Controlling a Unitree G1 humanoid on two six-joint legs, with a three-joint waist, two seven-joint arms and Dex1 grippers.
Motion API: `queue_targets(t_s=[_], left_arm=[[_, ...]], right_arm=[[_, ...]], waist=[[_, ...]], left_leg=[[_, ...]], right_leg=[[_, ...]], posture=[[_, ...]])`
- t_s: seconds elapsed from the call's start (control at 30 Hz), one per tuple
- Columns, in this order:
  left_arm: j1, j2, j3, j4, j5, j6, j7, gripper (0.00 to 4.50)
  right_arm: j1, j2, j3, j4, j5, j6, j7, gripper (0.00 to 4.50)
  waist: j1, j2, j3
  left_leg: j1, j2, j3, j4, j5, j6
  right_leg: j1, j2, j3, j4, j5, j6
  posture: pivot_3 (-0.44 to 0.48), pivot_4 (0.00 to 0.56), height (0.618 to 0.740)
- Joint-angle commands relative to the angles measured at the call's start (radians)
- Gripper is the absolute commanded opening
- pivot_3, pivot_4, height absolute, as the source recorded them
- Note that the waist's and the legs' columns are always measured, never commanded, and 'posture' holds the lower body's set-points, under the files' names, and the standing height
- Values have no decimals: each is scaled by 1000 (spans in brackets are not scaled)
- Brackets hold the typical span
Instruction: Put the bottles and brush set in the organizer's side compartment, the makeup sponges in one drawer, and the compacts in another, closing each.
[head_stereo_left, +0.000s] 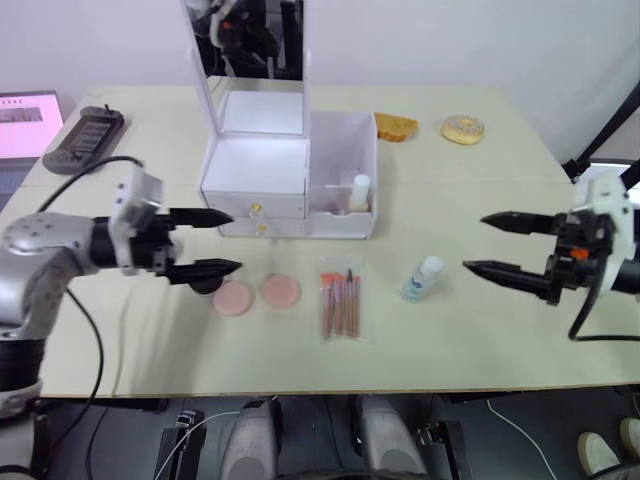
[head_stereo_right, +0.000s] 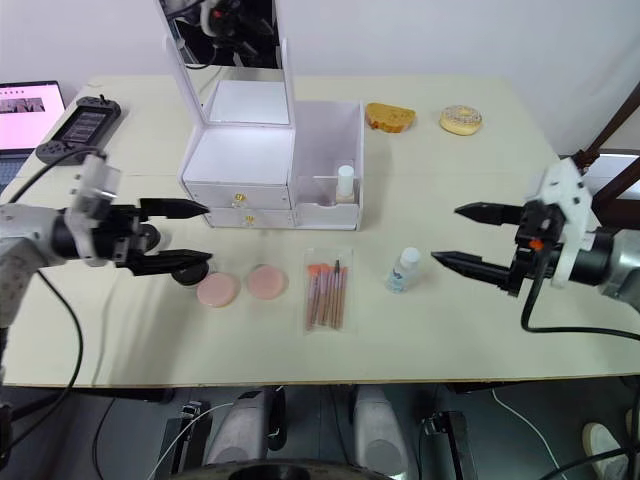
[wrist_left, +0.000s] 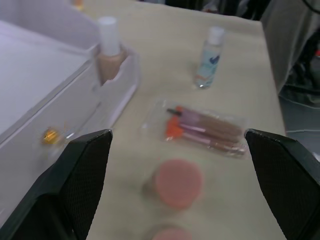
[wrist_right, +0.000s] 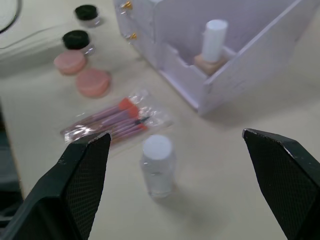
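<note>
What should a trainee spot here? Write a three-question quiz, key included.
1. True or false: the beige bottle stands inside the side compartment.
2. What lies on the table between the makeup sponges and the clear bottle?
A. a doughnut
B. the brush set
C. a remote
3. Fill in: the left gripper and right gripper are both ____.

Key: 1 true; 2 B; 3 open.
</note>
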Motion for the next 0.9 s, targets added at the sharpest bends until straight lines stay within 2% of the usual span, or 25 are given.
queue_targets(t_s=[0.03,0.23,0.5,0.63,0.9], left_arm=[[-91,-51,-50,-70,-25,33,25,4500],[-109,-105,-85,-86,-16,50,43,4500],[-100,-113,-82,-97,-5,46,65,4500],[-91,-108,-75,-103,-6,48,73,4500],[-56,-88,-63,-110,-3,44,89,4500]], right_arm=[[11,46,6,-86,22,5,-80,4461],[38,114,103,-107,-54,-26,-185,4461],[23,172,185,-31,-132,-93,-226,4461],[28,172,209,-14,-157,-123,-215,2770],[-7,187,244,2,-158,-124,-213,2770]], waist=[[3,-1,0],[-4,-1,0],[-1,-1,0],[0,-1,0],[-2,-1,0]], left_leg=[[1,0,0,1,0,0],[1,0,-1,1,0,0],[1,0,-1,2,0,0],[1,0,-1,1,0,0],[2,0,-1,1,0,0]], right_leg=[[1,0,0,0,0,0],[2,0,0,-1,0,0],[3,1,0,0,0,0],[3,1,0,0,0,0],[3,1,0,0,0,0]], posture=[[0,150,738],[0,150,738],[0,150,738],[0,150,738],[0,150,738]])
